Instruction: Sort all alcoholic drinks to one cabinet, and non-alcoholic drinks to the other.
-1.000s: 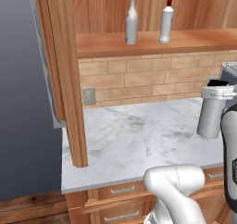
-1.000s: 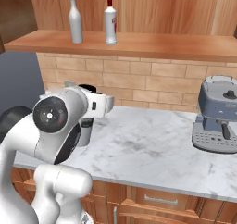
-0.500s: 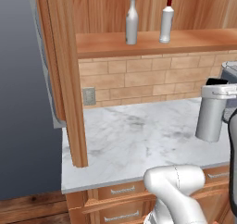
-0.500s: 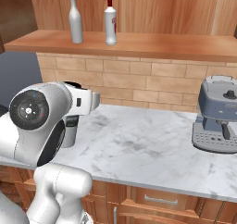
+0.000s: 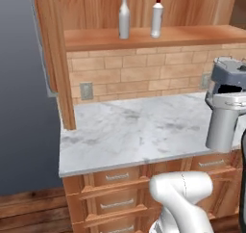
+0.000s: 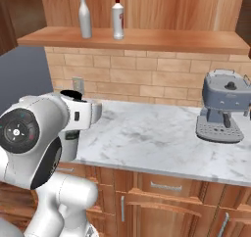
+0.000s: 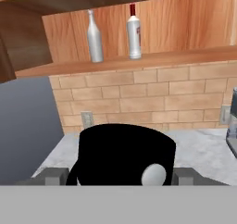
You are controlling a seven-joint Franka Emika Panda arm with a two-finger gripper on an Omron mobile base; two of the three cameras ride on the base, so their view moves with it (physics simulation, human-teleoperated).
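Note:
On the open shelf of the reddish-brown wall cabinet [image 5: 192,34] stand two alcoholic drinks: a silver-grey bottle [image 5: 124,16] [image 6: 85,15] [image 7: 95,37] and, to its right, a white bottle with a red cap [image 5: 156,15] [image 6: 117,16] [image 7: 134,32]. The cabinet door [image 5: 50,49] hangs open at the left. My gripper [image 5: 225,104] [image 6: 69,133] [image 7: 120,177] is shut on a short grey bottle with a black cap [image 5: 221,131] [image 6: 67,149], held upright in front of the counter's edge. That black cap [image 7: 125,153] sits between the fingers in the hand view.
A grey coffee machine [image 6: 220,108] [image 5: 229,73] stands at the right of the marble counter [image 5: 139,131] [image 6: 162,133]. Behind the counter is a brick wall with an outlet [image 5: 86,90]. Wooden drawers [image 5: 120,188] run below the counter.
The whole picture has shifted: the base has backed away from the counter, so more of the drawers shows. The gripper keeps the grey bottle and has swung slightly sideways with it.

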